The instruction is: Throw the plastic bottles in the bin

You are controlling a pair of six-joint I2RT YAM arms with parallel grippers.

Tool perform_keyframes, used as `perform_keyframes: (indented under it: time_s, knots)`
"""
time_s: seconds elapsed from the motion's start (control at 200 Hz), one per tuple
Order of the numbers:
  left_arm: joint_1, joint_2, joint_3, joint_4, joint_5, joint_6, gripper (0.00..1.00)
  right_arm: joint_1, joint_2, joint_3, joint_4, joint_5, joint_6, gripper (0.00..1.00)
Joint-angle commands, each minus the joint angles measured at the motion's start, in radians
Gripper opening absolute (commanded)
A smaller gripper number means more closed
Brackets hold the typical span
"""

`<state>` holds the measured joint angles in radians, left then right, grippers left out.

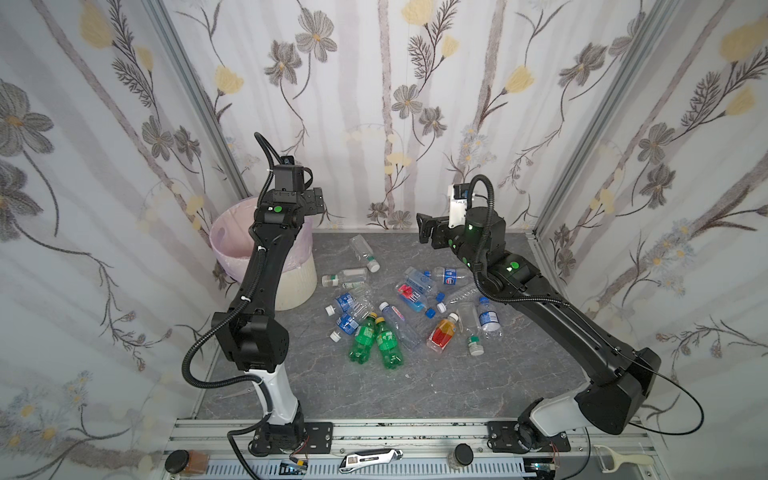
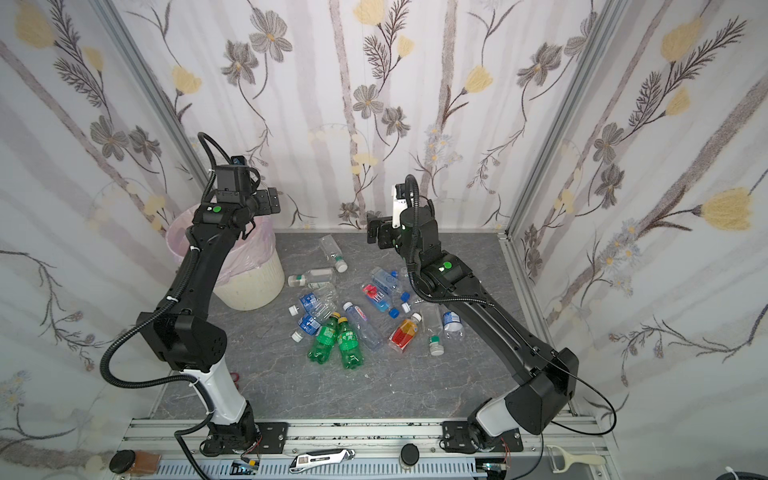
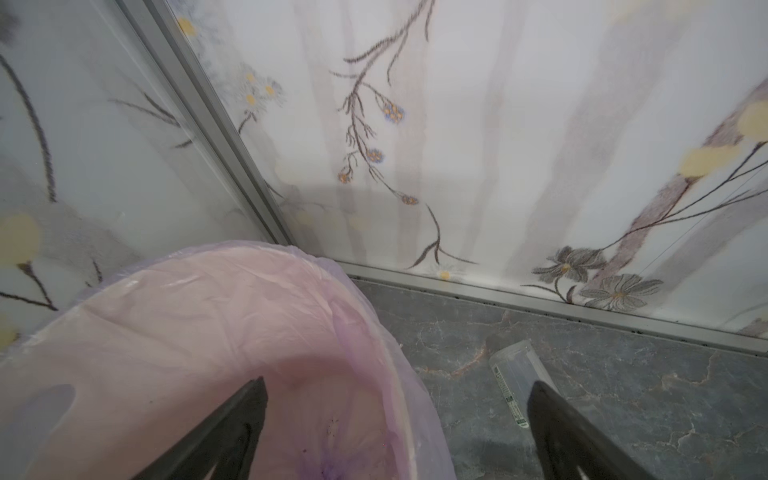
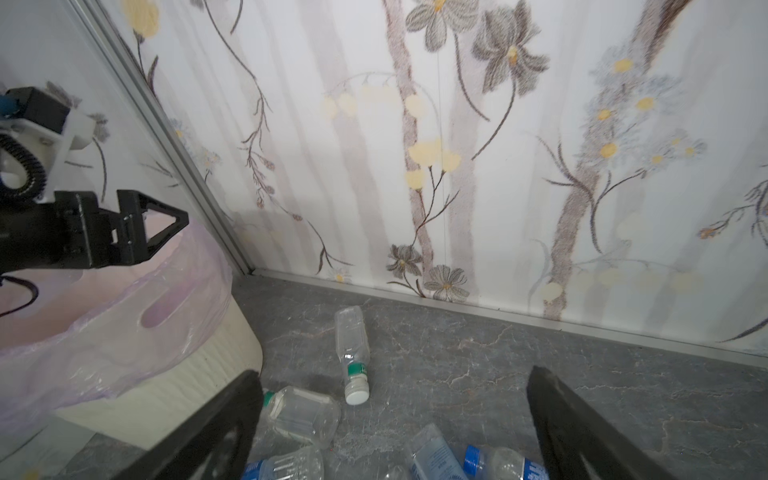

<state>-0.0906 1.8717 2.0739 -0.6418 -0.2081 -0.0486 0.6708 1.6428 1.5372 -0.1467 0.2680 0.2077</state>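
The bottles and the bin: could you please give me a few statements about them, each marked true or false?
1. The bin stands upright at the far left of the table. True.
2. The left gripper holds a green bottle. False: it is open and empty, by the bin's rim.
3. The two green bottles lie side by side. True.
4. The orange-red bottle is in the bin. False: it lies on the table.
5. The right gripper is open and empty. True.
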Motion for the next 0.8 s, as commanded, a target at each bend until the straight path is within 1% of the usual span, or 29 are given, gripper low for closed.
perform_keyframes:
  time_s: [0.0, 0.14, 0.205, 0.28, 0.335, 0.375, 0.46, 0.54, 0.624, 0.654, 0.794]
  knots:
    - [0.004, 0.029, 0.037, -0.056, 0.067, -0.035, 1.0, 0.019, 0.011, 0.014, -0.022, -0.005, 0.004, 1.0]
    - [0.005, 0.064, 0.071, -0.064, 0.086, -0.041, 1.0, 0.032, 0.013, 0.014, -0.037, -0.014, 0.009, 1.0]
    - [0.006, 0.077, 0.083, -0.071, 0.097, -0.046, 0.98, 0.032, 0.013, 0.011, -0.042, -0.014, 0.01, 1.0]
    - [0.005, 0.089, 0.096, -0.087, 0.102, -0.051, 0.9, 0.032, 0.014, 0.011, -0.049, -0.002, 0.005, 1.0]
    - [0.006, 0.097, 0.1, -0.094, 0.091, -0.052, 0.86, 0.032, 0.016, 0.012, -0.047, 0.001, 0.004, 1.0]
    - [0.006, 0.104, 0.103, -0.098, 0.09, -0.05, 0.81, 0.032, 0.02, 0.012, -0.04, -0.002, -0.002, 1.0]
    - [0.005, 0.127, 0.118, -0.108, 0.101, -0.044, 0.76, 0.032, 0.036, 0.014, -0.022, -0.005, -0.021, 1.0]
    - [0.006, 0.148, 0.139, -0.121, 0.102, -0.041, 0.65, 0.03, 0.062, 0.032, -0.016, 0.0, -0.039, 1.0]
    - [0.005, 0.164, 0.167, -0.141, 0.084, -0.032, 0.57, 0.027, 0.087, 0.055, -0.016, 0.002, -0.056, 1.0]
    - [0.007, 0.165, 0.17, -0.146, 0.072, -0.027, 0.55, 0.026, 0.095, 0.062, -0.014, 0.002, -0.062, 1.0]
    - [0.006, 0.16, 0.157, -0.154, 0.049, -0.003, 0.51, 0.019, 0.117, 0.077, -0.005, 0.01, -0.078, 1.0]
